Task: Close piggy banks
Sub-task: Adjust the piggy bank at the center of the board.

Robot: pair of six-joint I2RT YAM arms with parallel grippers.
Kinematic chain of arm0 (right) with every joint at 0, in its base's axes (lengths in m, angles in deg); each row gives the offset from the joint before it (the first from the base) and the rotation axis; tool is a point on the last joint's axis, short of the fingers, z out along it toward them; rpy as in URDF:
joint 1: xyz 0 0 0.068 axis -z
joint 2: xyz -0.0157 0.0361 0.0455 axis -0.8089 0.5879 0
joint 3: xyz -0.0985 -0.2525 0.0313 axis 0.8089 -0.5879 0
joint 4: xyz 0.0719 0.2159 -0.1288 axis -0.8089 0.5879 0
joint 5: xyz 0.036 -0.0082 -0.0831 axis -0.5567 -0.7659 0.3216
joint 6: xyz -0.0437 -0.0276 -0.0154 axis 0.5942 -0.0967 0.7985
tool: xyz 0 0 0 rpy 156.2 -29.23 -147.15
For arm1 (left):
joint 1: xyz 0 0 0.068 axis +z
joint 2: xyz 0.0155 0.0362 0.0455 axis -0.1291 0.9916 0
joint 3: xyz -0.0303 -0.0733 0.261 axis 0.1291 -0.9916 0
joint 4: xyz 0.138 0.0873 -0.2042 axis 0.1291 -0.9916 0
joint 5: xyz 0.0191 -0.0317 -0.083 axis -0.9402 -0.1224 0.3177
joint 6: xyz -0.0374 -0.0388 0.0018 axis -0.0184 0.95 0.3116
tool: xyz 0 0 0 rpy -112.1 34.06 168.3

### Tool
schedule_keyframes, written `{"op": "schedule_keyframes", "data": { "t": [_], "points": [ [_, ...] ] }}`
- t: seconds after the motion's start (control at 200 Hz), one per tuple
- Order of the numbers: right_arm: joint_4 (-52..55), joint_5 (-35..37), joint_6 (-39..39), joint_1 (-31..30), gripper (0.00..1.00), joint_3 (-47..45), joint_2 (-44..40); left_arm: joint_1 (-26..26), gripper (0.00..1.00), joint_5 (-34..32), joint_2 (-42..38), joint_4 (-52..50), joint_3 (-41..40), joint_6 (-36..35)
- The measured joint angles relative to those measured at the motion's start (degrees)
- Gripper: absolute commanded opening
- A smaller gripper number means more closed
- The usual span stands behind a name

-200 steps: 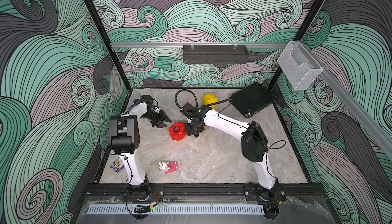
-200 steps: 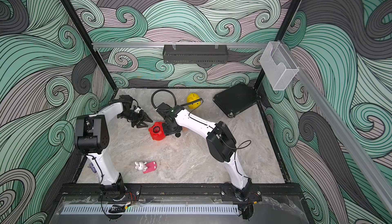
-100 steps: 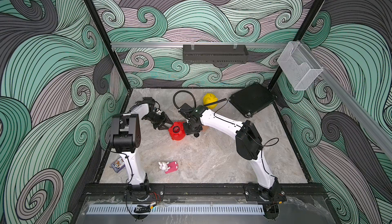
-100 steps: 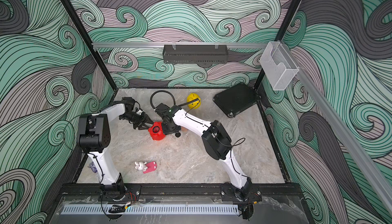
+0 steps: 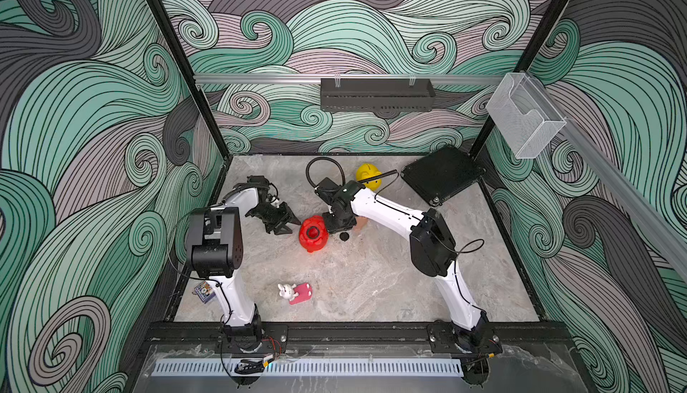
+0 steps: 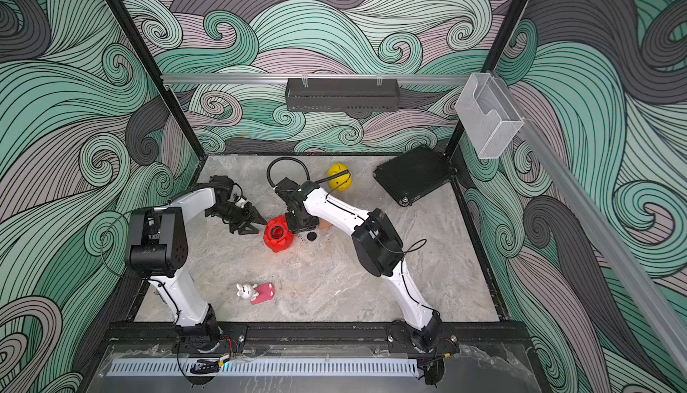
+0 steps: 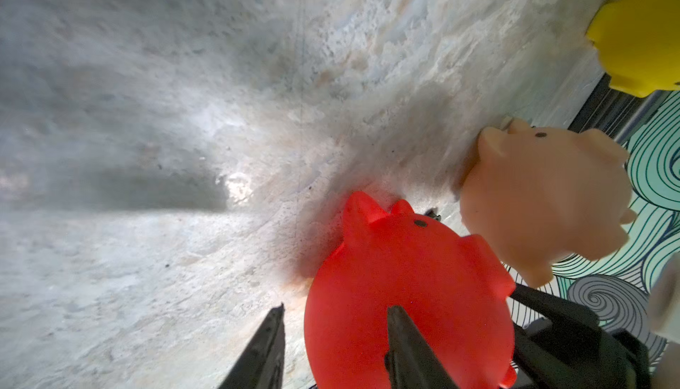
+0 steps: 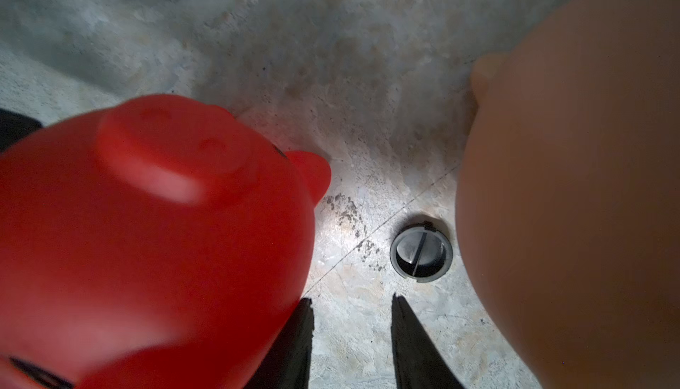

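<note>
My right tool (image 8: 351,299) hangs low over the bench (image 5: 371,279), jaws apart and empty, squeezed between the red pig (image 5: 313,234) and the peach pig (image 7: 544,199). If I come down from here, I judge that a finger could shove either pig aside. It could also flick away the little black plug (image 8: 421,251), which lies flat just beside the peach pig. My left tool (image 7: 336,307), also apart and gripping nothing, sits right by the red pig, and a nudge could roll it. The red pig lies mid-bench, glossy and round, its belly hole up and unplugged. The yellow pig (image 5: 368,177) sits near the back wall.
</note>
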State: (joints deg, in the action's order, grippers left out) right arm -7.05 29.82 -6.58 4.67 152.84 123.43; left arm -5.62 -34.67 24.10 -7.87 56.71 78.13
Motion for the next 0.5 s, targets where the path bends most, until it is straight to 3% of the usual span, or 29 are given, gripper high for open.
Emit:
{"op": "schedule_keyframes", "data": {
  "t": [0.5],
  "points": [
    [-0.28, -2.56, 1.53, 0.17, 0.37, 2.54, 1.05, 0.07, 0.45, -6.36, -0.46, -4.98, 0.2, -1.22]
  ]
}}
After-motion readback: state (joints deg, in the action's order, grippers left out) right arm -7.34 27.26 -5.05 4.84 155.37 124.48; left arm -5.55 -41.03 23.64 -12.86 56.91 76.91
